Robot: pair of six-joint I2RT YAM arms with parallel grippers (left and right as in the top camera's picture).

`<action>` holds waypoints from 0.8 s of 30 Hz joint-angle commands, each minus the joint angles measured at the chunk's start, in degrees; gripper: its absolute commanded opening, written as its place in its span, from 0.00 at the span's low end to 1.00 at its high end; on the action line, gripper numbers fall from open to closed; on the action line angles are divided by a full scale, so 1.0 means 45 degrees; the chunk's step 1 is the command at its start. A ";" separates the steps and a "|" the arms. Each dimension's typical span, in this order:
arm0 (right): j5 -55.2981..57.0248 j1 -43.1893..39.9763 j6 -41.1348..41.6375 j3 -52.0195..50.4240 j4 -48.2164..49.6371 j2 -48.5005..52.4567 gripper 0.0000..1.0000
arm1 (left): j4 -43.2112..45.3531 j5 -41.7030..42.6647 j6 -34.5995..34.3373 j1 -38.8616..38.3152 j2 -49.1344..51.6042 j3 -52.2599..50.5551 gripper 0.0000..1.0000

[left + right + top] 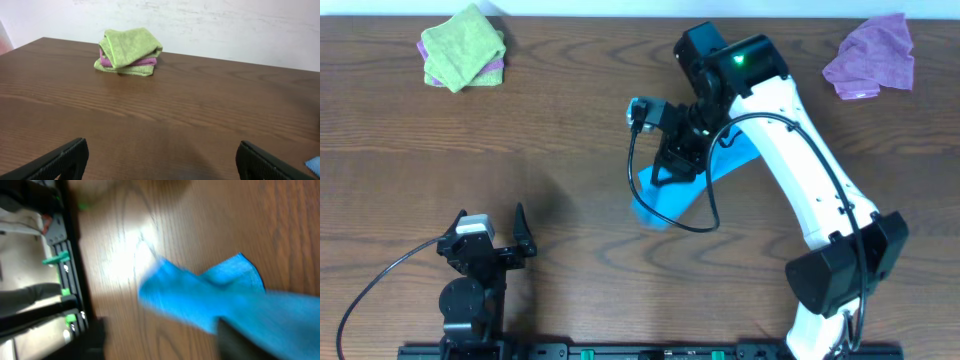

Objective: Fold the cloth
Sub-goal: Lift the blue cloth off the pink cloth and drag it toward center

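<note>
Just under right hand (668,172), blue cloth (670,204).

Legible markings: none. You will find no text, label, brand, number or sign that can be read in any of the three views. The right wrist view is too blurred to make out any characters. Nearest item: a green indicator light (740,58) lit on the right arm (790,130), with no lettering visible on it.

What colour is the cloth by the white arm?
Bright blue. The cloth shows best in the right wrist view.
</note>
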 commanded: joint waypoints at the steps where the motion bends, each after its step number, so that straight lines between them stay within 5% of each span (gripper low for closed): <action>1: 0.1122 -0.0126 0.0194 0.0170 0.0092 -0.0180 0.99 | -0.0175 0.0000 0.0083 0.0078 -0.0078 -0.0393 0.95; 8: 0.3997 -0.0763 0.3327 -0.0199 0.1622 -0.0112 0.99 | -0.0175 0.0005 0.0083 0.0078 -0.0083 -0.0398 0.95; 18: 0.4231 -0.2807 0.5367 -0.2035 0.3779 0.1554 0.95 | -0.0175 0.0000 0.0083 0.0078 -0.0083 -0.0398 0.96; 21: 0.4478 -0.3565 0.6178 -0.2268 0.3803 0.1909 0.76 | -0.0175 0.0000 0.0083 0.0078 -0.0078 -0.0398 0.96; 23: 0.4551 -0.4133 0.6353 -0.2278 0.3633 0.2040 0.41 | -0.0175 0.0000 0.0083 0.0078 -0.0083 -0.0398 0.95; 24: 0.4605 -0.4347 0.6353 -0.2278 0.3536 0.2064 0.39 | -0.0175 0.0000 0.0083 0.0078 -0.0078 -0.0398 0.95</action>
